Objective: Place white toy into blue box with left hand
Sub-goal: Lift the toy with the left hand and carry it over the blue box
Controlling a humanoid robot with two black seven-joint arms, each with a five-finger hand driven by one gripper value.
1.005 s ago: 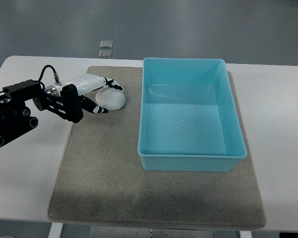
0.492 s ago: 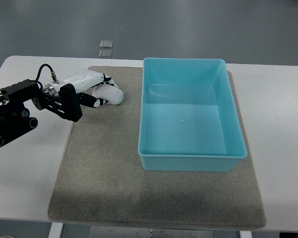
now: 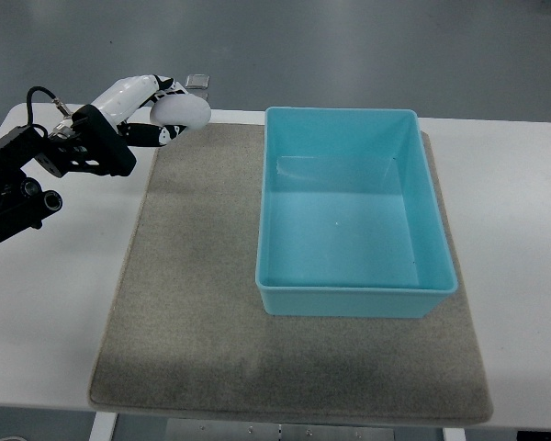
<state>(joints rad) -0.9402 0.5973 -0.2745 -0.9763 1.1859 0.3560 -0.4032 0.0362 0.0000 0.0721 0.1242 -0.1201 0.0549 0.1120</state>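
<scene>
A rounded white toy (image 3: 183, 112) is held up off the mat, near the table's far left edge. My left hand (image 3: 163, 114) is shut on it, white and black fingers wrapped around its left side, the black arm reaching in from the left. The blue box (image 3: 351, 213) stands open and empty on the right part of the grey mat (image 3: 193, 303), well to the right of the toy. My right arm does not show.
The white table (image 3: 519, 230) extends beyond the mat on both sides. Two small clear squares (image 3: 198, 83) lie on the floor behind the table's far edge, just beyond the hand.
My left hand closed around the white toy on the mat, then lifted it up and away toward the far left edge. The box has not moved.
</scene>
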